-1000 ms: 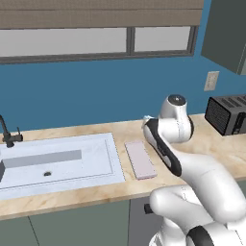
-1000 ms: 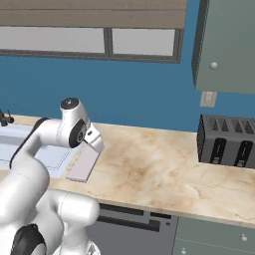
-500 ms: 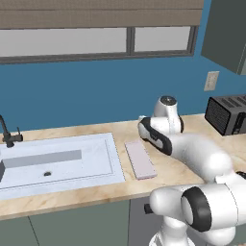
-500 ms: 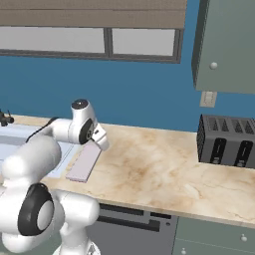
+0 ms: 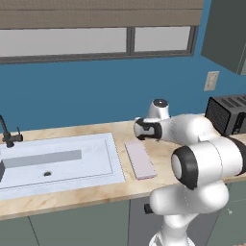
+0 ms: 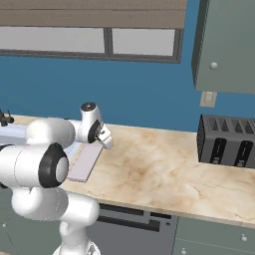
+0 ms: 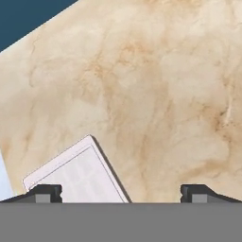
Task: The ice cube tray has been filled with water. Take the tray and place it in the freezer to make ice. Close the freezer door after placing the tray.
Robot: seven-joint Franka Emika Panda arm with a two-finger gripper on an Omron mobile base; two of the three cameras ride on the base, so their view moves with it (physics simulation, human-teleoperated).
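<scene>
The gripper (image 7: 121, 191) has its jaws spread wide apart with nothing between them, hanging above the marble counter (image 7: 165, 94). In the hand view one fingertip (image 7: 45, 193) overlaps the near corner of the ice cube tray (image 7: 80, 175), the other sits over bare stone. The left base view shows what that close view cannot: the tray (image 5: 140, 159) lies flat on the counter just right of the white sink (image 5: 57, 161), with a dark faucet (image 5: 6, 135). The right base view shows a black toaster (image 6: 226, 143), well apart. No readable writing anywhere.
</scene>
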